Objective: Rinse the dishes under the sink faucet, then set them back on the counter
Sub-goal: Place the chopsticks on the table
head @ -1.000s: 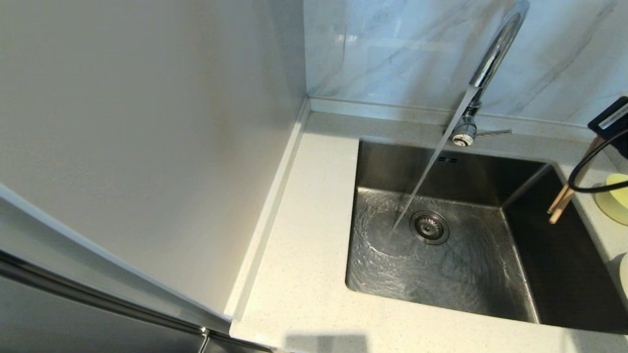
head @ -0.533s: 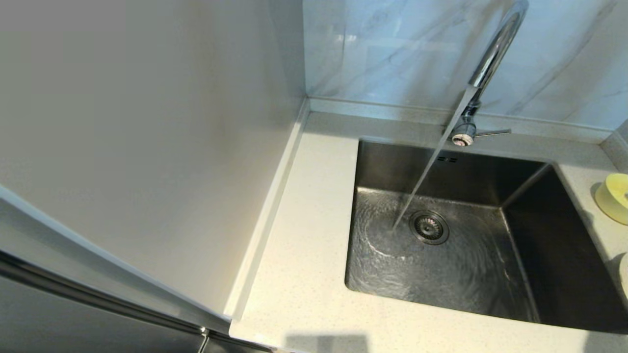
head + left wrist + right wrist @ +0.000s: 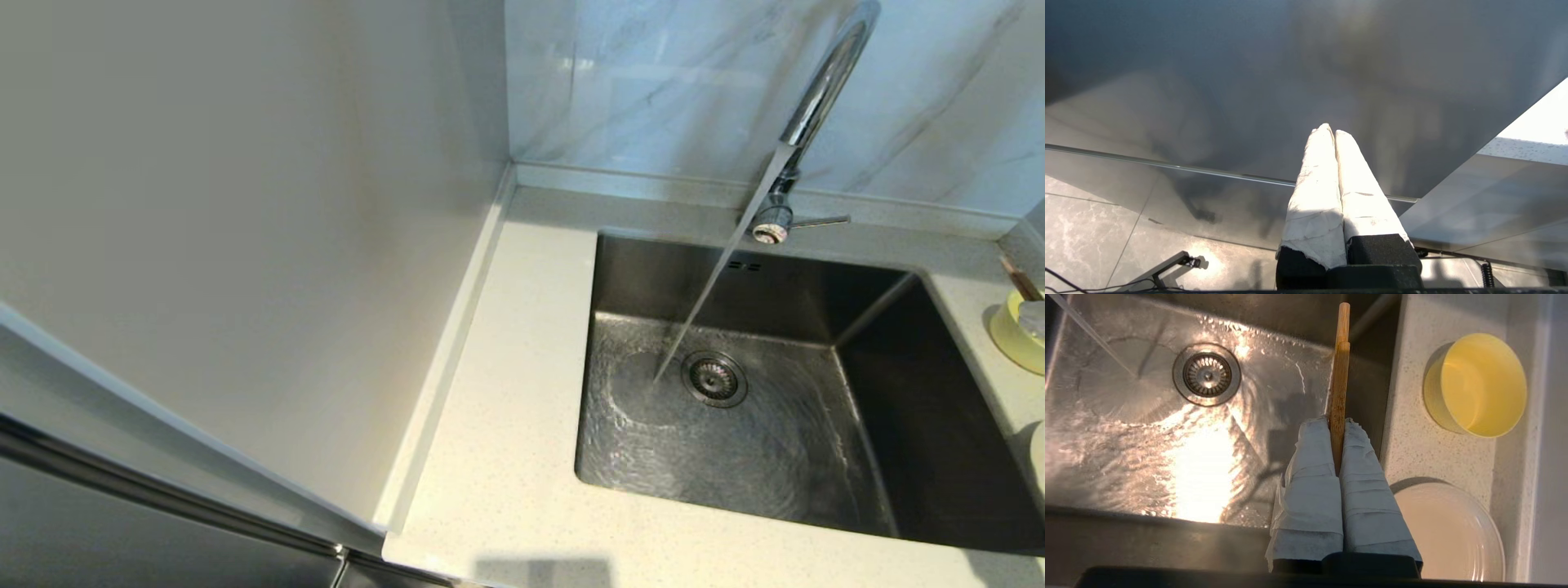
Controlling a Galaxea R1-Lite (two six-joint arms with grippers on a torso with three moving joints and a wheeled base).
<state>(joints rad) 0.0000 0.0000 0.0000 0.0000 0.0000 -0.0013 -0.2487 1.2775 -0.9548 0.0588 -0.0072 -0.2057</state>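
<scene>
Counter: off-white speckled stone surrounding a steel basin. Water lies rippled across the basin floor.

Faucet: chrome gooseneck at the basin's back edge, side lever pointing toward the robot's right. A stream falls from it and lands just beside the drain strainer.

Plate: cream, flat on the counter strip to the right of the basin, partly hidden behind the right gripper in the right wrist view.

Bowl: pale yellow, upright on the same strip, near the plate but apart from it.

Right gripper: cloth-wrapped fingers closed narrowly around the chopsticks, which project over the basin's right side, near its edge with the counter.

Left gripper: parked above counter level before a grey steel panel, wrapped fingers pressed together, holding nothing.
</scene>
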